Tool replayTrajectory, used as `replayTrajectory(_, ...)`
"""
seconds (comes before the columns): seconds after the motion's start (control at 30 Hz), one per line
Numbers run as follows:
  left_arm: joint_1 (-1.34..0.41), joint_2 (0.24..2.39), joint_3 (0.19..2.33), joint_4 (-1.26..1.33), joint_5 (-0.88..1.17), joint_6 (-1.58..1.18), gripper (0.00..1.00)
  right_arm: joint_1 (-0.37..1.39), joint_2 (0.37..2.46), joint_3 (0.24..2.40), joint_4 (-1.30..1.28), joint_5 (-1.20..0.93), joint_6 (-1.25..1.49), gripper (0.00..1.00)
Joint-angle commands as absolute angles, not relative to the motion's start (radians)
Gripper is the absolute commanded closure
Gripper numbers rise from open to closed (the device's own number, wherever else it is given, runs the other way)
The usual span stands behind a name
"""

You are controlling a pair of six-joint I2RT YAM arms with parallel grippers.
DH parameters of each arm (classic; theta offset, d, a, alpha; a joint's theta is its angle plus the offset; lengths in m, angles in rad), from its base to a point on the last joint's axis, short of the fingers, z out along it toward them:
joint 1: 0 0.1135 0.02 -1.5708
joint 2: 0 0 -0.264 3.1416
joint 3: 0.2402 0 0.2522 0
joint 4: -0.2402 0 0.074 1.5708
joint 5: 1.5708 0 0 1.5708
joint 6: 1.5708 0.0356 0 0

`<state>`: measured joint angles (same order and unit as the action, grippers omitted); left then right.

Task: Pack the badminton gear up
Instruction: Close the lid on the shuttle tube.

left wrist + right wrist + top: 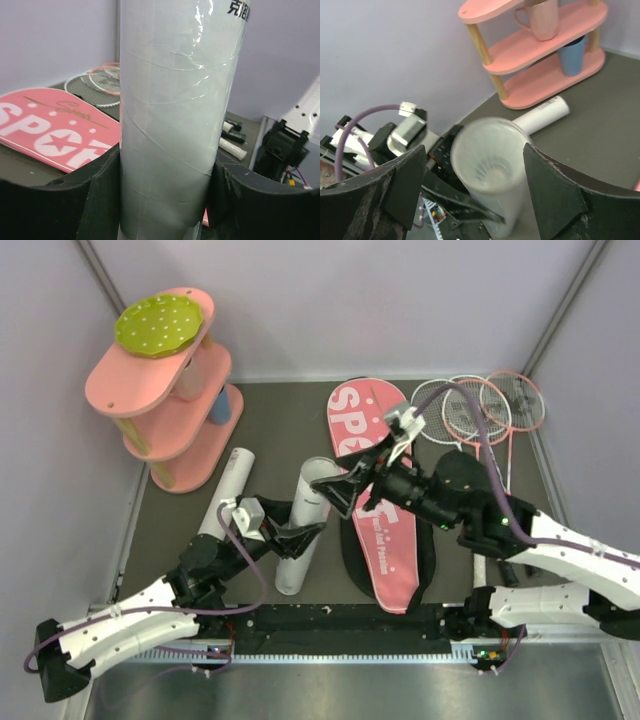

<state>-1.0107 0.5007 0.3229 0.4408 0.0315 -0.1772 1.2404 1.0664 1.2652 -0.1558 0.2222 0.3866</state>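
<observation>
My left gripper point(300, 536) is shut on a long white tube point(305, 520), holding it tilted up off the table; the tube fills the left wrist view point(175, 115) between the black fingers point(95, 195). My right gripper point(345, 488) is open and hangs over the tube's open top end point(490, 150), which shows something white deep inside. A second white tube point(226, 490) lies to the left. The pink "SPORT" racket bag point(375, 490) lies in the middle, under my right arm. Three pink and white rackets point(480, 410) lie at the back right.
A pink tiered shelf point(165, 400) with a green dotted disc point(158, 324) stands at the back left, holding a pink mug point(542, 17) and a blue cup point(571, 54). Grey walls close in the sides and back.
</observation>
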Motion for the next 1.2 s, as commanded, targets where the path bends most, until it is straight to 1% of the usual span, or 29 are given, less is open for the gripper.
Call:
replayTrajectory(0.0,-1.012,0.45,0.36,0.523,-0.081,-0.135,1.0,1.175,0.98,1.335,-0.29,0.17,0.359,0.2)
replayTrajectory(0.1,-1.012,0.449,0.37,0.5,-0.09,-0.13,1.0,1.144,0.994,1.353,-0.362,0.238,0.341,0.21)
replayTrajectory(0.13,-1.012,0.451,0.373,0.499,-0.087,-0.133,1.0,1.134,1.008,1.374,-0.377,0.259,0.345,0.23)
replayTrajectory(0.17,-1.012,0.451,0.373,0.499,-0.084,-0.135,1.0,1.134,1.032,1.391,-0.391,0.261,0.348,0.31)
replayTrajectory(0.2,-1.012,0.454,0.373,0.499,-0.081,-0.137,1.0,1.134,1.049,1.411,-0.418,0.265,0.348,0.36)
replayTrajectory(0.23,-1.012,0.456,0.371,0.499,-0.083,-0.141,1.0,1.134,1.063,1.458,-0.432,0.282,0.35,0.44)
replayTrajectory(0.27,-1.012,0.457,0.373,0.499,-0.084,-0.143,1.0,1.134,1.098,1.485,-0.448,0.293,0.345,0.67)
replayTrajectory(0.33,-1.012,0.463,0.373,0.499,-0.087,-0.144,1.0,1.135,1.132,1.558,-0.486,0.317,0.333,0.9)
replayTrajectory(0.37,-1.012,0.463,0.373,0.499,-0.092,-0.144,1.0,1.134,1.149,1.577,-0.489,0.318,0.306,1.0)
replayTrajectory(0.7,-1.012,0.479,0.374,0.499,-0.075,-0.149,1.0,1.134,1.262,1.638,-0.437,0.311,0.248,1.0)
replayTrajectory(0.8,-1.012,0.483,0.379,0.491,-0.072,-0.144,1.0,1.149,1.284,1.603,-0.434,0.319,0.267,1.0)
replayTrajectory(0.9,-1.012,0.486,0.385,0.505,-0.066,-0.141,1.0,1.186,1.275,1.493,-0.396,0.357,0.326,1.0)
replayTrajectory(0.97,-1.012,0.489,0.39,0.512,-0.057,-0.141,1.0,1.222,1.266,1.363,-0.358,0.357,0.401,1.0)
replayTrajectory(1.03,-1.012,0.495,0.399,0.515,-0.042,-0.137,1.0,1.265,1.267,1.301,-0.333,0.385,0.428,1.0)
replayTrajectory(1.17,-1.012,0.506,0.397,0.532,-0.044,-0.143,1.0,1.282,1.252,1.334,-0.341,0.431,0.411,1.0)
